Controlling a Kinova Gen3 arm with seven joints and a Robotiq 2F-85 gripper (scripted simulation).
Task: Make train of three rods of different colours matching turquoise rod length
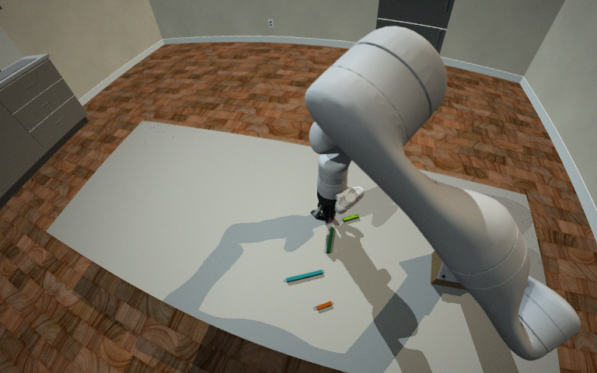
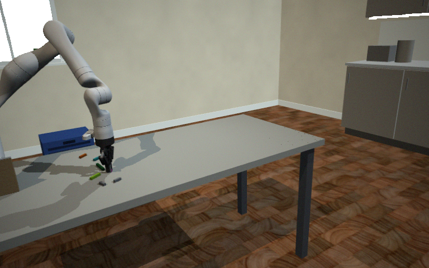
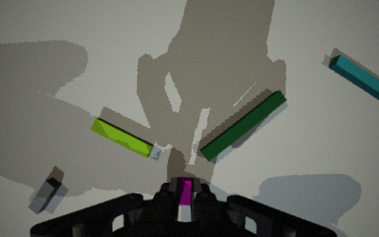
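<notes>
1. The magenta rod [image 1: 331, 221] [image 3: 185, 192] is sitting at the table, clenched between the fingers of the gripper [image 1: 329, 220] [image 2: 108, 171] [image 3: 185, 189], which are apparently gripping its sides to leave its ends free for joining.
2. Nearby, a lime rod [image 1: 350, 217] [image 2: 95, 176] [image 3: 121, 138] and a grey rod [image 2: 101, 183] [image 3: 45, 196] are lying apart, likely completing the ten-centimetre sum.

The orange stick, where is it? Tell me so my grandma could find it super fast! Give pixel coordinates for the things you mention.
On the big pale table [image 1: 176, 176] [image 2: 202, 148], find the long turquoise rod [image 1: 304, 276] [image 2: 95, 158] [image 3: 356, 77]. The orange rod [image 1: 323, 305] [image 2: 82, 156] lies near it, away from the green rod [image 1: 329, 240] [image 2: 100, 166] [image 3: 243, 125]. It's the only orange one, and much shorter than the turquoise.
</notes>
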